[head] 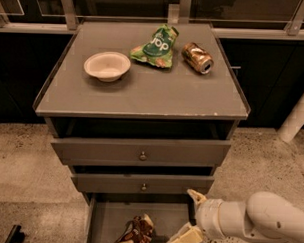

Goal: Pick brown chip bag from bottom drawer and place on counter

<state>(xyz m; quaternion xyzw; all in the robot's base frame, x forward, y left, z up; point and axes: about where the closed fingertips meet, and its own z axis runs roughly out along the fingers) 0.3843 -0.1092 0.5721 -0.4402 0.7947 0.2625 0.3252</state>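
I am holding my cream two-finger gripper [191,218] low at the right side of the pulled-out plain grey bottom drawer [107,221], its fingers spread apart and gripping nothing. The crinkled dark brown and tan chip bag [136,233] is lying inside that drawer, just left of my lower finger. On the flat grey counter [143,95] a cream round bowl [107,66], a green snack bag [155,46] and a copper-coloured can [197,57] are sitting
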